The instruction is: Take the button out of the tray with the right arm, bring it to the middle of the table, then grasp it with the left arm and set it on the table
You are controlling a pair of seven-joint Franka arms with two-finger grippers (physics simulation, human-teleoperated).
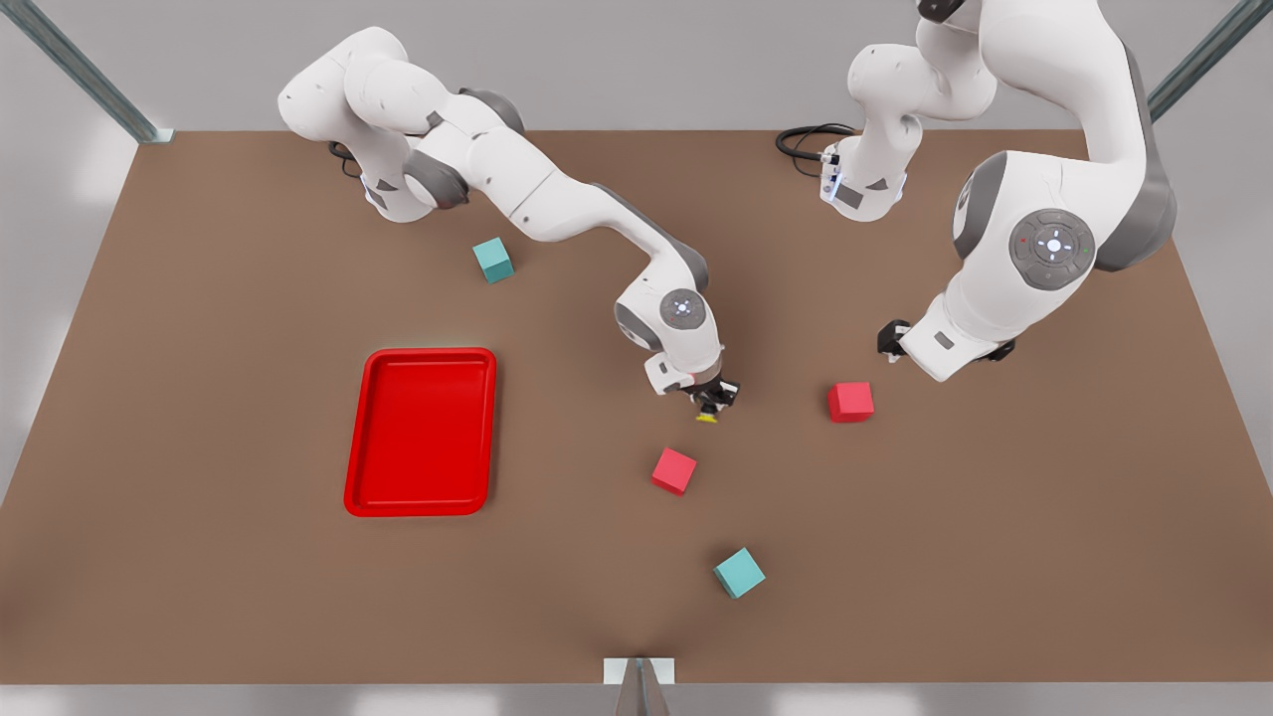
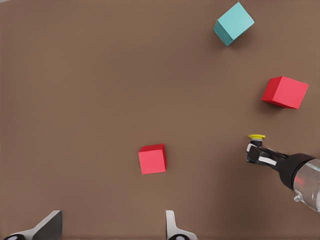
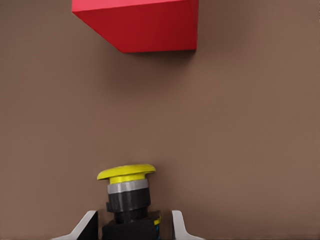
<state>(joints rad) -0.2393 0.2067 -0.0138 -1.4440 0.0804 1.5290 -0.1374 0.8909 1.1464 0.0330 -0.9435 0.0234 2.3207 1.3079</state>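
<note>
The button (image 1: 706, 418), a yellow cap on a dark base, sits between the fingers of my right gripper (image 1: 714, 400), which is shut on it near the middle of the table (image 1: 597, 328). This is the arm on the front view's left. The right wrist view shows the button (image 3: 127, 192) up close, cap pointing away from the right gripper (image 3: 131, 225). The red tray (image 1: 423, 355) lies on the front view's left with nothing in it. My left gripper (image 2: 111, 222) is open, high over a red cube (image 2: 152, 159), with the button (image 2: 257, 136) off to one side.
Two red cubes (image 1: 850, 402) (image 1: 674, 470) lie close to the button, one on either side. A teal cube (image 1: 739, 573) rests toward the front edge and another (image 1: 492, 260) near the back. The nearer red cube (image 3: 140, 22) lies just ahead of the held button.
</note>
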